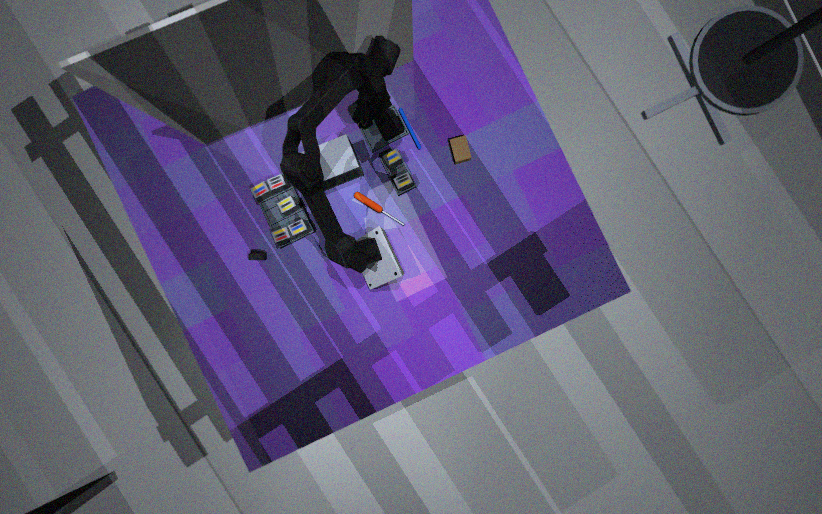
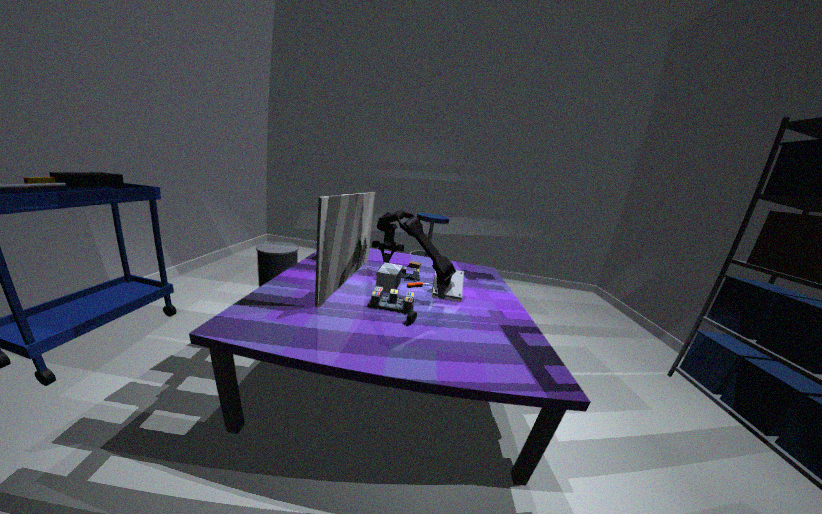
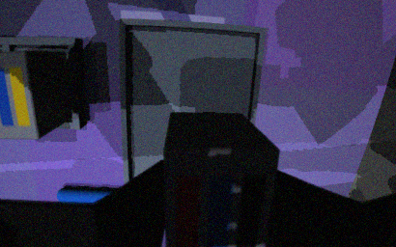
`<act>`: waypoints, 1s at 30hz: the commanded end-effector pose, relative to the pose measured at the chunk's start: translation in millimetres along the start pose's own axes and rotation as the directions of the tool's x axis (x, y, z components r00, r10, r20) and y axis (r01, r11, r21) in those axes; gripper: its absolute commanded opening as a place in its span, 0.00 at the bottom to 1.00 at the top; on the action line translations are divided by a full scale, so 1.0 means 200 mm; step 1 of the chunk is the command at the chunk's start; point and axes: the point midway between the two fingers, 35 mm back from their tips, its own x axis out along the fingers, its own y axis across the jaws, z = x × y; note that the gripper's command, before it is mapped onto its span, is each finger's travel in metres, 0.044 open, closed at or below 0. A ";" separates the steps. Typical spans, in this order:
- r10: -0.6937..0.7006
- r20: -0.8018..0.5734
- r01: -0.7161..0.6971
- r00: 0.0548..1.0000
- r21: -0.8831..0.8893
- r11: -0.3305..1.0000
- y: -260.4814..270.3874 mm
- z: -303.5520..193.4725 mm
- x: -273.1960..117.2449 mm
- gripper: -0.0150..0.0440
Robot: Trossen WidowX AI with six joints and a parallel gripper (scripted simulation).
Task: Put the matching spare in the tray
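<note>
My gripper (image 1: 388,117) (image 2: 388,251) (image 3: 207,169) is shut on a dark block-shaped spare (image 3: 220,135) and holds it above the table. Its shaded label shows a dim red and a dim blue stripe. The grey rimmed tray (image 1: 373,136) (image 3: 211,43) lies below; in the wrist view the spare covers its near part. A spare (image 3: 5,96) (image 1: 392,157) with a yellow, blue and yellow label stands in the small rack beside the tray, with another spare (image 1: 402,179). Several spares stand in the larger rack (image 1: 271,209). I cannot make out the mounted unit or its code.
A pale box (image 1: 341,155) (image 2: 389,275) stands between the racks, near a tall upright panel (image 1: 242,70) (image 2: 338,242). A blue pen (image 1: 409,128) (image 3: 82,195) lies beside the tray. An orange screwdriver (image 1: 368,201), a brown block (image 1: 460,148) and a small black object (image 1: 257,254) also lie on the table.
</note>
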 end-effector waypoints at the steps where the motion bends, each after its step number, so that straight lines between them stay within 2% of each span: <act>1: 0.000 0.007 0.000 1.000 0.008 1.000 0.00 0.01 0.03 0.25; 30: -0.001 0.008 0.001 1.000 0.007 1.000 0.01 0.01 0.14 0.25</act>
